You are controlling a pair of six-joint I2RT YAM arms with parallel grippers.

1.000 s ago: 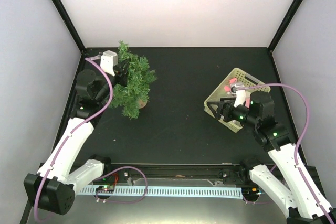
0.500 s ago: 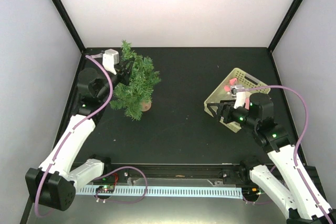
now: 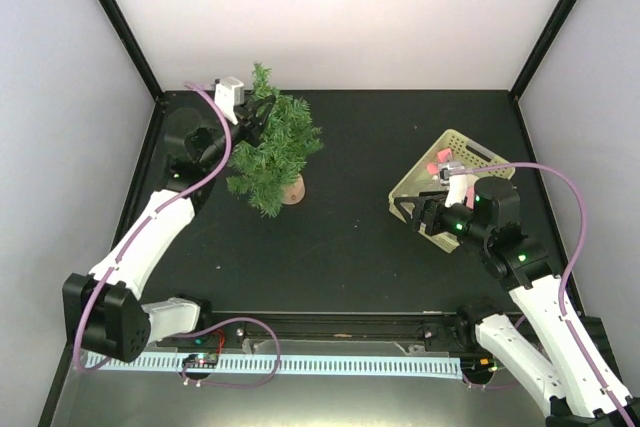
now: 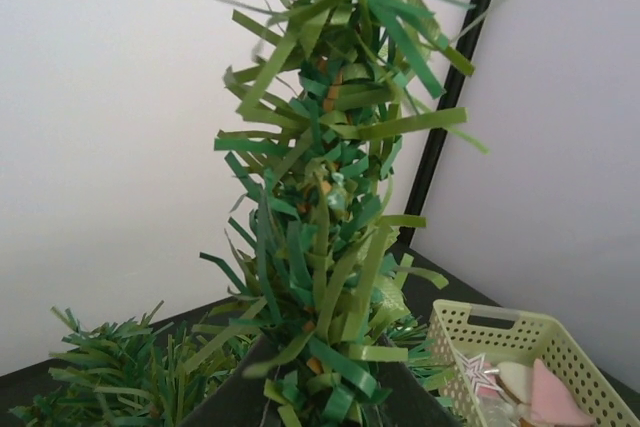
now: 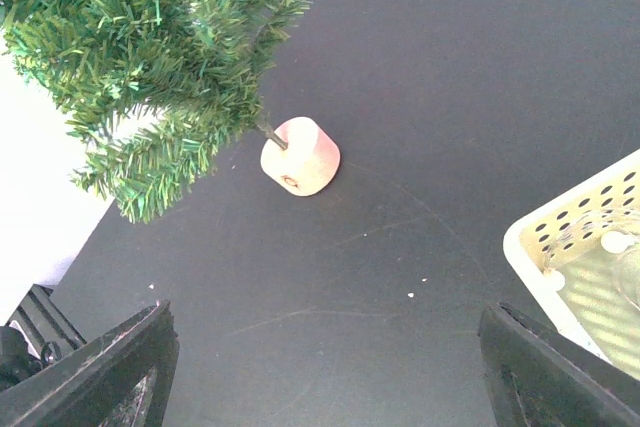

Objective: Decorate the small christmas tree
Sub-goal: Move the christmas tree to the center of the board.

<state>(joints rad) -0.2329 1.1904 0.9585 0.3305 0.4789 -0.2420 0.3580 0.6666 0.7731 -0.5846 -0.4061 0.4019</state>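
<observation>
Top view first: the small christmas tree (image 3: 275, 147) is in the far-left corner of the bench (image 3: 370, 247), and the left tool (image 3: 248, 119) is buried in its upper branches, pressed together on them. The tree leans, with its tip toward the far edge and its wooden stump (image 3: 292, 189) nearer the middle of the bench. Over by the right edge there's a pale yellow basket (image 3: 462, 142), and the right tool (image 3: 412, 215) hangs just beside its near-left corner, pointing left.

Left wrist view: pretty much all needles. The tree's trunk runs straight up out of the pinch of the left tool (image 4: 320, 402), so the grip is on the tree for sure. The basket shows low on the right, with pink ornaments (image 4: 535, 387) and a little star inside.

Right wrist view: the right tool (image 5: 325, 367) is spread wide with nothing in it. The tree is well apart from it toward the bench's left side, and the stump looks tipped, so it's hard to tell if it sits flat. The left arm is clearly the nearer one; the right tool is closer to the basket, so it's probably the one to fetch an ornament.
</observation>
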